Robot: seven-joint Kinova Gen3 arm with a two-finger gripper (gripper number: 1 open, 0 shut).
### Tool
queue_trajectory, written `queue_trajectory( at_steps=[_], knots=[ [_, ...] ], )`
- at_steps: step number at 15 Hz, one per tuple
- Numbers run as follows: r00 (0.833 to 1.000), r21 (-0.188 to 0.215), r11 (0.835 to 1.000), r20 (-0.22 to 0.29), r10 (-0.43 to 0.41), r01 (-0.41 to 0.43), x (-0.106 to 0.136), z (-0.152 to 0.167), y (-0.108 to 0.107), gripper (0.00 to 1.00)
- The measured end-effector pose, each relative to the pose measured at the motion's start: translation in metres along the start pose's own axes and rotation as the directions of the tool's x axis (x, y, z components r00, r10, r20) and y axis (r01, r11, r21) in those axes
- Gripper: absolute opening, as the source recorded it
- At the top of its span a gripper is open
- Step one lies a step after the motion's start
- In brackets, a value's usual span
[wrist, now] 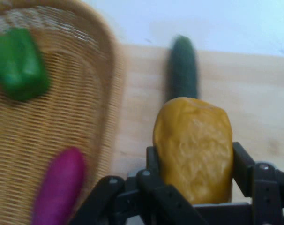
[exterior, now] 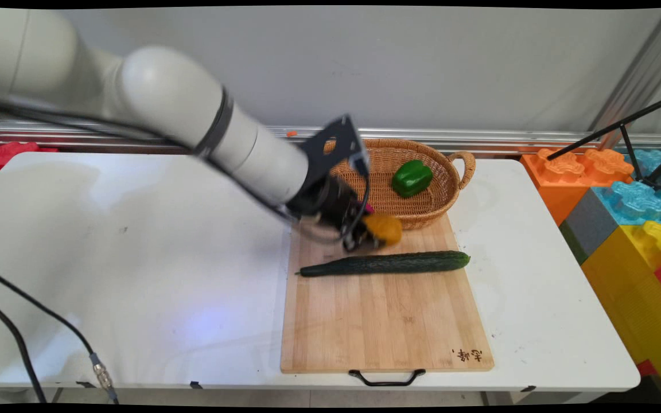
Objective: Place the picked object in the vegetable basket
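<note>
My gripper [exterior: 372, 234] [wrist: 193, 164] is shut on a yellow-orange pepper [exterior: 385, 228] [wrist: 193, 147], holding it just above the far end of the wooden cutting board [exterior: 385, 321] [wrist: 254, 93]. A long dark cucumber [exterior: 385, 263] [wrist: 183, 68] lies across the board just in front of the pepper. Right beside the gripper stands a wicker basket [exterior: 451, 189] [wrist: 107, 84] that holds a green pepper [exterior: 411, 178] [wrist: 19, 63] and a purple eggplant [wrist: 60, 187], which the arm mostly hides in the main view.
The board's black handle [exterior: 387, 377] hangs over the table's near edge. Big coloured foam blocks [exterior: 629, 212] and a black tripod leg [exterior: 623, 126] stand at the right. Black cables [exterior: 38, 321] trail over the table's left side.
</note>
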Motion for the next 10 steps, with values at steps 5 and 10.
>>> queue_trajectory(
  at_steps=[5,10],
  knots=[
    [0.997,0.114,0.991,-0.014,-0.073,0.074,0.017,0.006,-0.054,0.00],
    [0.987,0.209,0.966,0.005,-0.159,0.154,0.012,0.039,-0.116,0.00]
  ],
)
